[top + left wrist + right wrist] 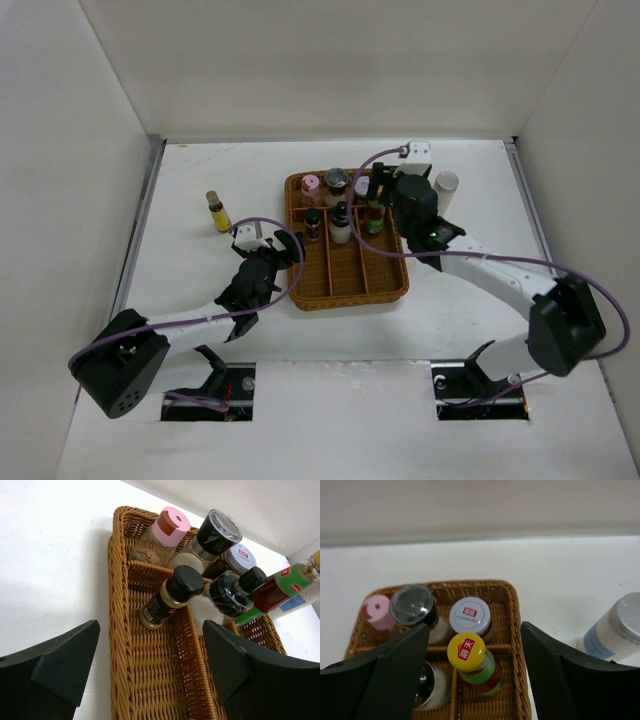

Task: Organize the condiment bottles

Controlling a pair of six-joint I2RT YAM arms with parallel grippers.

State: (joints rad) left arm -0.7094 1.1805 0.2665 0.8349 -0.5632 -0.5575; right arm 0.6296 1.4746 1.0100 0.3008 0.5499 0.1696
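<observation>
Right fingers point(385, 680) spread wide, empty, near the yellow-capped bottle point(470, 655); left fingers point(55, 665) likewise by the wicker tray point(117, 605).

I read the tray point(118, 630) as rough woven wicker on a matt white table point(45, 555). The pink lid point(170, 526) looks matt plastic, the yellow cap point(466, 651) glossy plastic, 1 clear lid point(411, 605) shiny. The left claw point(151, 625) is matt black plastic.
</observation>
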